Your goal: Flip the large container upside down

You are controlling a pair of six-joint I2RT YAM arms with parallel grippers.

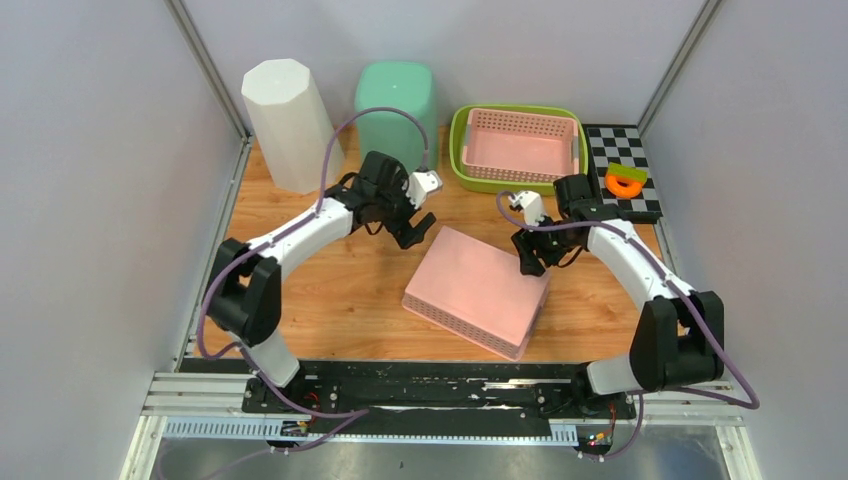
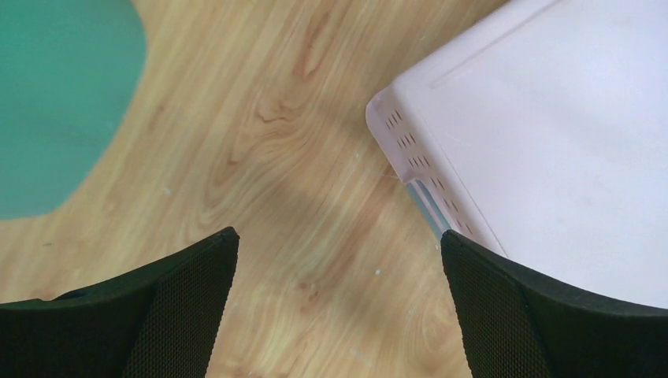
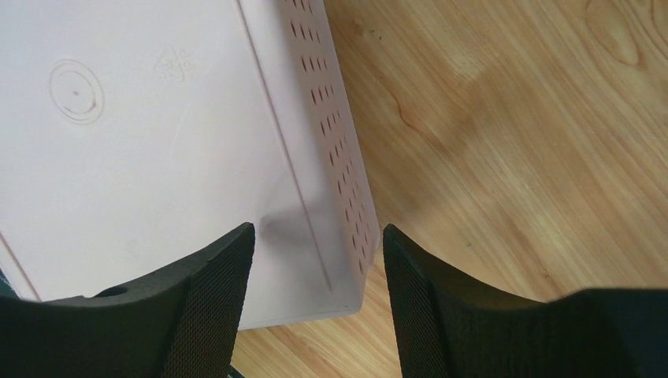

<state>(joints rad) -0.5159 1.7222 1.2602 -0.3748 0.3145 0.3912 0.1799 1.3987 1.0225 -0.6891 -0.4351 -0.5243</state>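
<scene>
The large pink perforated container (image 1: 478,290) lies upside down on the wooden table, its flat base facing up. It shows at the right of the left wrist view (image 2: 551,142) and at the left of the right wrist view (image 3: 157,142). My left gripper (image 1: 418,230) is open and empty, hovering over bare wood just beyond the container's far left corner. My right gripper (image 1: 532,258) is open above the container's far right corner, one finger (image 3: 209,307) over the base and the other beside the side wall, holding nothing.
A white ribbed bin (image 1: 290,125) and a green bin (image 1: 396,110) stand upside down at the back left. A smaller pink basket sits inside a green tray (image 1: 462,160) at the back. An orange ring (image 1: 626,182) lies on a checkered board at the back right.
</scene>
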